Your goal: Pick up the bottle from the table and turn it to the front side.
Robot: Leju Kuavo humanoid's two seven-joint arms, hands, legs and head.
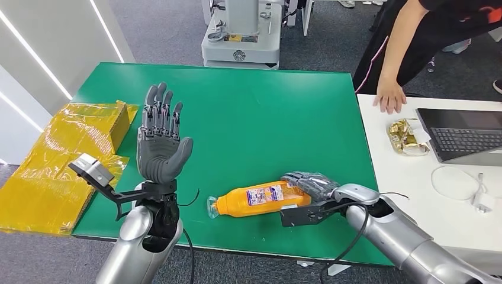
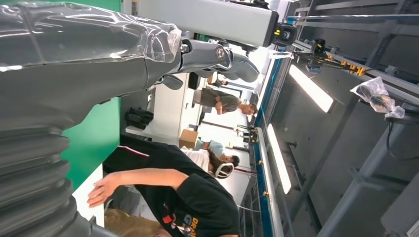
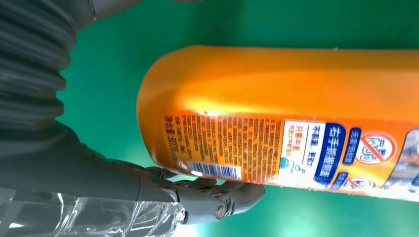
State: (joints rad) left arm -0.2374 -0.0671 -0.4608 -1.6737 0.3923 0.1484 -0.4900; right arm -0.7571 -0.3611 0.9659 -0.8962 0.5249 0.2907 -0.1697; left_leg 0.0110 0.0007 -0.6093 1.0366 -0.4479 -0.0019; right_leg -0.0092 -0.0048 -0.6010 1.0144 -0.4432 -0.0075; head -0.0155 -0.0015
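An orange bottle (image 1: 260,200) lies on its side on the green table (image 1: 248,106), near the front edge, its clear cap end pointing left. My right hand (image 1: 311,183) is open at the bottle's base end. In the right wrist view the fingers are beside the bottle (image 3: 296,98) near its printed label with a barcode. My left hand (image 1: 160,139) is raised above the table's left part, fingers straight and spread, palm toward me, holding nothing.
Yellow packaging (image 1: 65,154) lies on the table's left edge. A white table (image 1: 402,183) to the right holds a laptop (image 1: 462,133), a snack packet (image 1: 405,136) and a white cable (image 1: 462,183). A person's hand (image 1: 389,97) rests on it. A robot base (image 1: 241,41) stands behind.
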